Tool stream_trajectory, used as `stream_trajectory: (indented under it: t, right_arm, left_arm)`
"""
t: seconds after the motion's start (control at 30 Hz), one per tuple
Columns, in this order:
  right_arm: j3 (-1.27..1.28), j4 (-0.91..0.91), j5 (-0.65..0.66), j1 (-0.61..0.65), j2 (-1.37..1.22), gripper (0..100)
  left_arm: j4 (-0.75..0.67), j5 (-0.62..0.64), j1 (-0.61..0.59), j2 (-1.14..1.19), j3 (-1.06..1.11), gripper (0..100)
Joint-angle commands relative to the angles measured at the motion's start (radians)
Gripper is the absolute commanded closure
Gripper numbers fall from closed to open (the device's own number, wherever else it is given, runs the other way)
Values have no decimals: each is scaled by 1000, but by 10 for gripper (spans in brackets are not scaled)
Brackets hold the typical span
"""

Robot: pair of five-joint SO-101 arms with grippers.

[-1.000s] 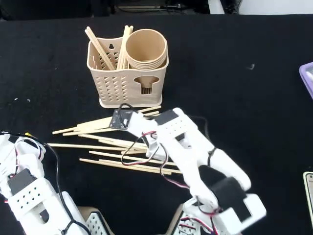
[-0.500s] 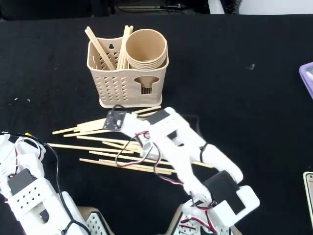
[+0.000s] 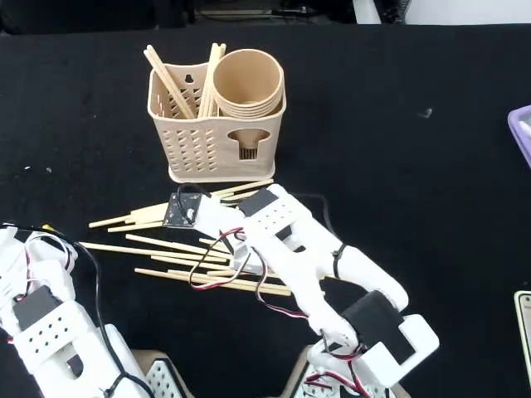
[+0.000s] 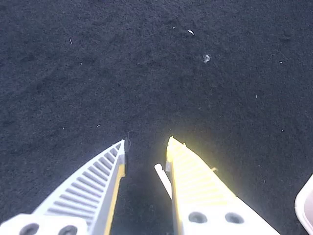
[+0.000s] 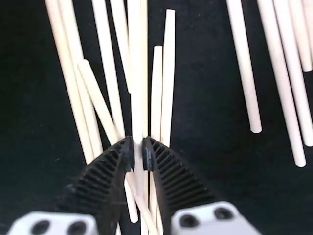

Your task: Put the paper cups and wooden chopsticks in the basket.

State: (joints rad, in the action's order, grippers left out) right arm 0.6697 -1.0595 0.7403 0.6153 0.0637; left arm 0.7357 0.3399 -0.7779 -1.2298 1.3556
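Wooden chopsticks point(image 3: 133, 249) lie loose in a scattered pile on the black table point(image 3: 415, 166), just in front of the basket point(image 3: 195, 145); most run roughly side to side and some cross each other. In the right wrist view the same pile point(image 5: 105, 63) fans out past the fingertips. The beige slotted basket stands upright at the far side of the table. Its left compartment holds a few chopsticks point(image 3: 170, 83) standing at a lean. Its right compartment holds a nested stack of paper cups point(image 3: 249, 104), mouths up.

The right arm point(image 3: 290, 240) stretches from the near edge over the middle of the pile, wrist pointed down at the sticks. The right gripper point(image 5: 137, 147) has its jaws pressed together. No chopstick is held between them. Neighbouring sticks lie just beside both fingers.

The left arm point(image 3: 41, 323) sits at the near left corner, close beside the left end of the pile and well apart from the basket. The left gripper point(image 4: 146, 142) is over black table, jaws partly open, with the end of a chopstick showing in the gap below them.

A purple container edge point(image 3: 521, 133) shows at the right border of the table, well apart from everything else.
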Motion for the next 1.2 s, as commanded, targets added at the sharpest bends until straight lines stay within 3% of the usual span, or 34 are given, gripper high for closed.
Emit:
stream_trajectory:
  t: [0.0, 0.07, 0.27, 0.53, 1.07, 1.17]
  right_arm:
    - [-35, 5, -12, 15, 2, 881]
    - [-30, -23, -11, 18, 12, 835]
    - [-25, -163, -11, 121, 87, 862]
    - [64, 31, -75, 152, 116, 768]
    - [56, 150, -75, 152, -38, 781]
    - [59, 150, -75, 152, -13, 859]
  left_arm:
    - [-18, 8, -5, -15, -28, 852]
    - [-20, 8, -5, -15, -28, 852]
    - [-20, 8, -4, -15, -28, 852]
    - [-17, 8, -5, -15, -28, 852]
    - [-15, 8, -7, -15, -28, 852]
    - [-15, 8, -7, -15, -28, 852]
